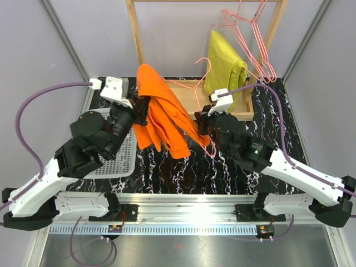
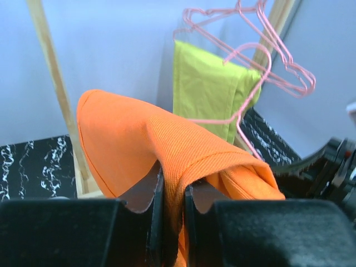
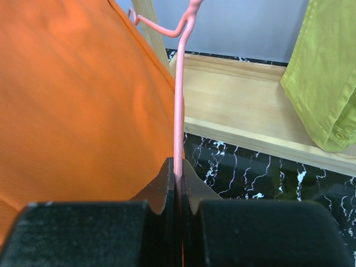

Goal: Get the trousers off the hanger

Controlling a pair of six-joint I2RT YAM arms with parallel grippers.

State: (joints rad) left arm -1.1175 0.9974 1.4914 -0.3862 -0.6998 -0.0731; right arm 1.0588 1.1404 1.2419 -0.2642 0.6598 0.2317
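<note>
The bright orange trousers hang bunched in mid-air between my two arms, above the marble table. My left gripper is shut on a fold of the orange trousers, the cloth pinched between its jaws. My right gripper is shut on the wire of the pink hanger, which rises from the jaws beside the orange trousers. The hanger's hook sticks up right of the trousers. Part of the hanger's wire is hidden by the cloth.
A wooden rack stands at the back with yellow-green trousers and several spare pink hangers on its rail. A white perforated basket lies at the left under my left arm. Grey walls close both sides.
</note>
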